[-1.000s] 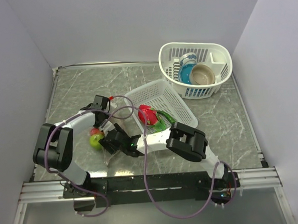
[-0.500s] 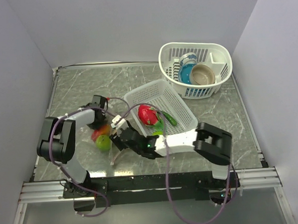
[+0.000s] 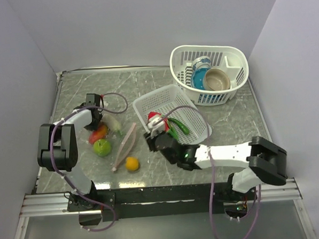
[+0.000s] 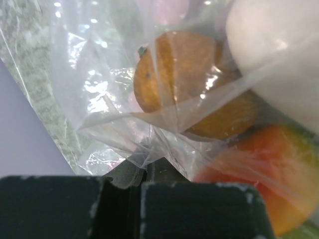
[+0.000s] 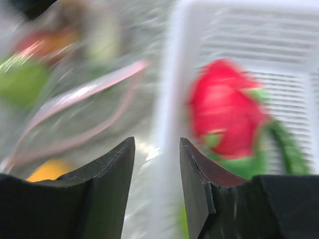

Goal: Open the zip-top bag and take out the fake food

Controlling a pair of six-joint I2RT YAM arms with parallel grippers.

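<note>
The zip-top bag [image 3: 119, 133] lies on the table, its pinkish zip strip [image 3: 125, 148] looping open toward the front. My left gripper [image 3: 94, 108] is shut on the bag's far corner; in the left wrist view [image 4: 144, 172] thin plastic is pinched between the jaws. Through the plastic I see an orange fruit [image 4: 184, 84] and a red-orange fruit [image 4: 264, 169]. A red-orange fruit [image 3: 98, 133] and a green fruit [image 3: 102, 148] lie in the bag. An orange fruit [image 3: 132, 164] lies outside on the table. My right gripper [image 3: 151, 135] is open and empty at the flat basket's near-left rim [image 5: 157, 142].
A flat white basket [image 3: 194, 113] holds a red fruit [image 3: 155, 119] and a green bean [image 3: 179, 125]. A taller white basket [image 3: 236, 59] at the back right holds a tan bowl [image 3: 217, 79] and a blue cup [image 3: 201, 70]. Walls stand on three sides.
My right gripper has risen from the bag and moved right to the basket. My left gripper pulled the bag's corner back-left. The zip mouth stands open and an orange fruit lies outside.
</note>
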